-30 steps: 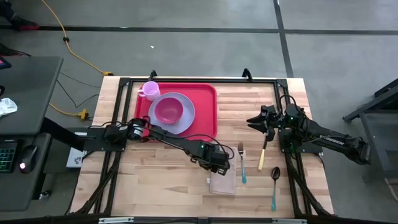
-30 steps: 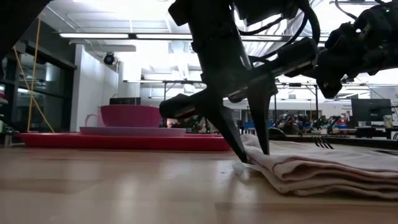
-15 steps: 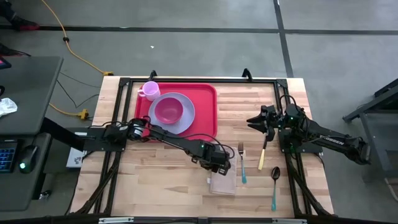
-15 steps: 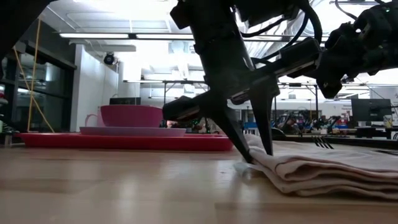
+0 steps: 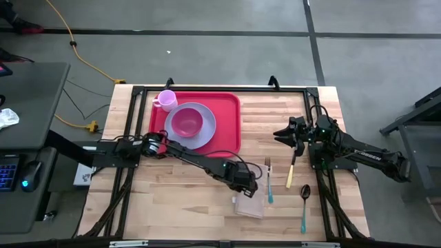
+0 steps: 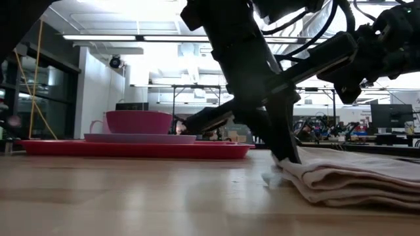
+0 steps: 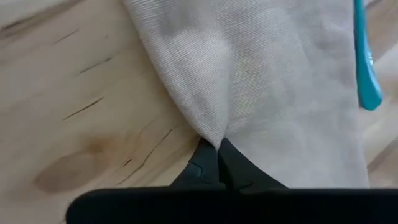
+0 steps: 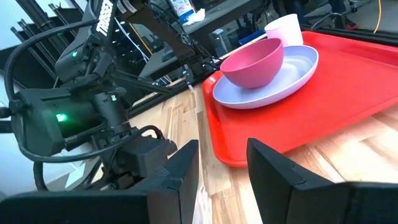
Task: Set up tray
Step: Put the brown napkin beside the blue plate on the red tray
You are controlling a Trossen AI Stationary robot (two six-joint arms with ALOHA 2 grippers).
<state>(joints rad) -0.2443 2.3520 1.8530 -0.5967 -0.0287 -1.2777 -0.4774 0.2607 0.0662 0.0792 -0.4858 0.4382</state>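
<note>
A folded beige napkin (image 5: 250, 205) lies flat on the wooden table, near its front and to the right of the middle. My left gripper (image 5: 246, 191) reaches slanting down to the napkin's left edge and is shut on it; it also shows in the low view (image 6: 283, 155). The red tray (image 5: 228, 140) sits at the far left. It holds a lavender plate (image 5: 206, 132) with a pink bowl (image 5: 186, 122), and a pink cup (image 5: 166, 100). My right gripper (image 5: 281, 132) waits open over the table's right part, with nothing between its fingers. My left gripper pinches a raised ridge of the napkin (image 7: 210, 127) between its two fingertips (image 7: 231, 163), at the cloth's left edge. The fingers slant down from the table's far left. How many layers they hold I cannot tell. The rest of the napkin (image 6: 354, 180) lies on the table.
A fork with a teal handle (image 5: 269, 182) lies just right of the napkin. Farther right lie a knife with a pale handle (image 5: 291, 173) and a spoon with a teal handle (image 5: 304, 205). Bare wood stretches along the near left of the table.
My left gripper has sunk a little onto the napkin, tipped steeper and shut on its left edge. The cloth's edge has been gathered and pushed slightly toward the fork. The rest of the napkin has stayed flat.
</note>
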